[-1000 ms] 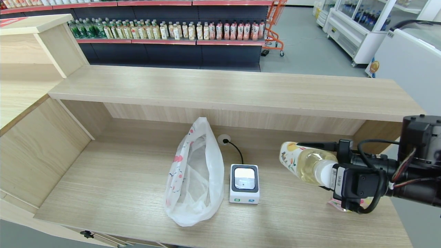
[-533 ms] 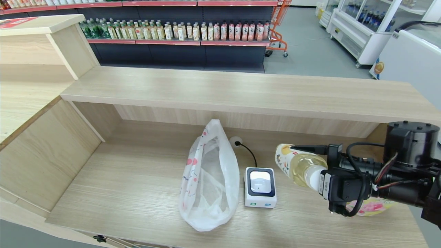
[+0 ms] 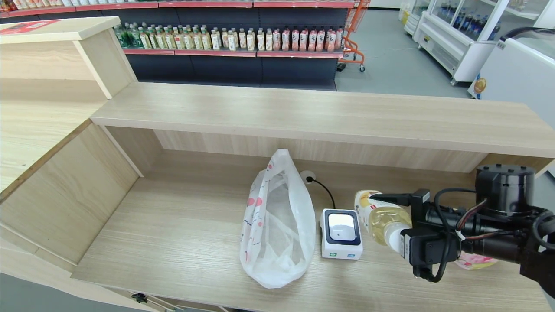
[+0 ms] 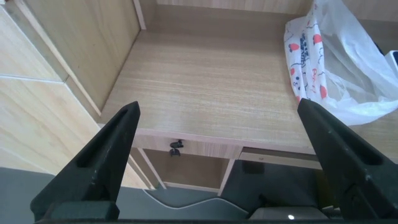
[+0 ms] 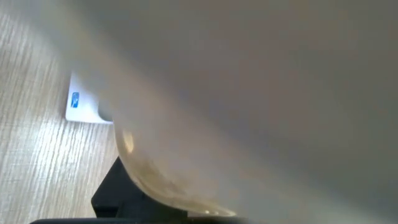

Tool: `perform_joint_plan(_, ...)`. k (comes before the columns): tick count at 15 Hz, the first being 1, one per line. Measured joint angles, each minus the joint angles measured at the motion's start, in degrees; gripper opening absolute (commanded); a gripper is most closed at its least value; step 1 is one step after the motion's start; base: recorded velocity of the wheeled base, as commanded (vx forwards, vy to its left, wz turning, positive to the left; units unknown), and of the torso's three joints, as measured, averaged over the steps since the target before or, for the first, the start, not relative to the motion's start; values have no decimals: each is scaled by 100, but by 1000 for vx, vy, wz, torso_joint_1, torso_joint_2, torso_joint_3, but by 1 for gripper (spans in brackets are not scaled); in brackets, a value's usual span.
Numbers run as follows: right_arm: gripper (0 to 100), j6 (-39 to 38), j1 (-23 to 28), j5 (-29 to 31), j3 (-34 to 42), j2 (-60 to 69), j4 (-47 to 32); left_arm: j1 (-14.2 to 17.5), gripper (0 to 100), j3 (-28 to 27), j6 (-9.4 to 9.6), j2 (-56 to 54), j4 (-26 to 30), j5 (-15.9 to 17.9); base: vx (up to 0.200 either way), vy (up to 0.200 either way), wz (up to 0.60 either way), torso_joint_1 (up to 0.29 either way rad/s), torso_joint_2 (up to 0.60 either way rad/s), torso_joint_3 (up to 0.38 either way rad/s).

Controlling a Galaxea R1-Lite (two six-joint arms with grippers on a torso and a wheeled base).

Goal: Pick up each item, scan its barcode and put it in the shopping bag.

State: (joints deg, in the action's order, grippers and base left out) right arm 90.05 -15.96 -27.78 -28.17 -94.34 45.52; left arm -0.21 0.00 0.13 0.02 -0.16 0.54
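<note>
Right of centre in the head view, the right gripper [image 3: 383,210] reaches in from the frame's right edge and is clamped on a bottle [image 3: 376,222] of pale yellow drink. One dark finger lies along the bottle's top side. The bottle is held sideways above the counter [image 3: 173,234], its base towards frame left and its white cap end towards the wrist. Its base is just beside the right side of the scanner [image 3: 341,233], a small white box with a dark-framed window facing up. A black cable [image 3: 324,191] runs from behind the scanner up to a round hole in the counter. Just left of the scanner lies the shopping bag [image 3: 277,221], white plastic with red marks, its mouth slack and open. At lower right a pink packet [image 3: 477,261] lies on the counter, partly hidden under the arm.

Seen from the left wrist, the left gripper [image 4: 217,107] has its two dark fingers [image 4: 93,171] spread wide, with nothing held between them. Beyond them lie the counter [image 4: 205,81] and the shopping bag [image 4: 323,62]; a small black knob [image 4: 176,147] sits on the counter's front edge.

Close against the right wrist camera, the bottle [image 5: 249,93] is a pale blur. A dark finger [image 5: 121,193] lies against it, and past it a white corner of the scanner [image 5: 81,107] rests on the counter [image 5: 31,143].
</note>
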Motion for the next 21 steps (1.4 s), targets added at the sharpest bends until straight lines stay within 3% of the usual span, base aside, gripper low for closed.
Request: perform_joint_plan(21,0,11,-239,-87,12,-1954,2315,2,100,0,5,0,0,0,0,0,0,0,0,0)
